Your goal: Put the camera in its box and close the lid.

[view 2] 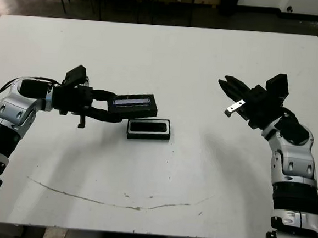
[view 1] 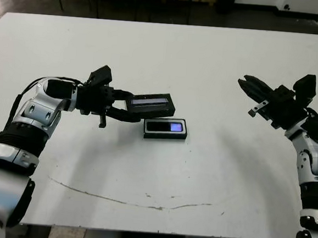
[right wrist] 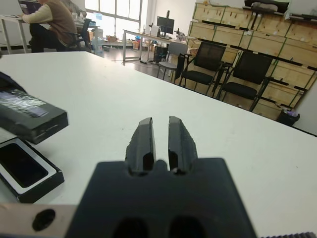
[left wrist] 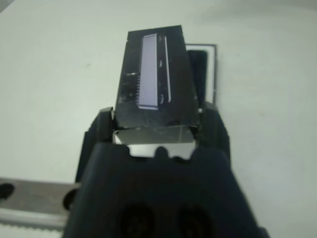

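Left gripper [view 1: 125,107]: reaches out low over the white table [view 1: 169,59], its two black fingers pinching one end of the lid.
Lid [view 1: 151,104]: a flat black rectangle with a pale grey panel on top, held clear of the table and sticking straight out past the left gripper's fingertips, tilted a little.
Box [view 1: 166,129]: lies flat on the table just beyond and below the left gripper's fingers, beside the raised lid and partly under its edge in the left wrist view; uncovered.
Camera [view 1: 167,127]: a black bar lying inside the box, with a bluish-purple reflection at the end farther from the left gripper in the left eye view only.
Right gripper [view 2: 227,86]: held above the table, well apart from the box, fingers pressed close together with nothing between them.
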You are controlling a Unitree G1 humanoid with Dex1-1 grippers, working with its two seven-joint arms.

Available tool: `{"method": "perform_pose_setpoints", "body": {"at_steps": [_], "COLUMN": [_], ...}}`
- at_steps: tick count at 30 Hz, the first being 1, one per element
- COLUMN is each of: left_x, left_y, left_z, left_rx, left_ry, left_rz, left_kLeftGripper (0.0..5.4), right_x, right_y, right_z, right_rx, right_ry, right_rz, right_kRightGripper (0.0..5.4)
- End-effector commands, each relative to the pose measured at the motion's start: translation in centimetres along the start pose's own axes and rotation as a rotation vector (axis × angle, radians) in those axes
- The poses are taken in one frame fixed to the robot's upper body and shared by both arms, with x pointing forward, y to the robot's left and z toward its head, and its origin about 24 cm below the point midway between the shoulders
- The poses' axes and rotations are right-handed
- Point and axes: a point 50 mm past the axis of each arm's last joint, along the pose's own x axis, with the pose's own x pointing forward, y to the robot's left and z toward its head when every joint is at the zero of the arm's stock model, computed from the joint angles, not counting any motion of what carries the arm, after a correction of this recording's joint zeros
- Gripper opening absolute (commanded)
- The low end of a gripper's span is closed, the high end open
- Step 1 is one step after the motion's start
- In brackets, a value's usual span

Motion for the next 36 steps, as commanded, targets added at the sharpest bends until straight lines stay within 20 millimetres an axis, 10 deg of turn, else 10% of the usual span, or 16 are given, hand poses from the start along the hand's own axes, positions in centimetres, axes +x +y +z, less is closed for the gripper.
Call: {"method": "perform_pose_setpoints", "body": {"at_steps": [1, 36], "left_x": [0.0, 3.4], "left_y": [0.5, -1.3], "left_z": [-0.6, -2.5], "left_rx": [-0.024, -0.163], "left_ry": [0.028, 0.158], "left_rz": [-0.009, -0.356], "left_kLeftGripper": [1.11, 0.93], "right_x": [-0.5, -1.2], "right_y": [0.0, 0.0], "right_z": [-0.8, -0.2], "right_rx": [0.014, -0.025], "right_ry": [0.06, 0.088], "right_rz": [-0.002, -0.002], "right_kRightGripper": [0.0, 0.0]}}
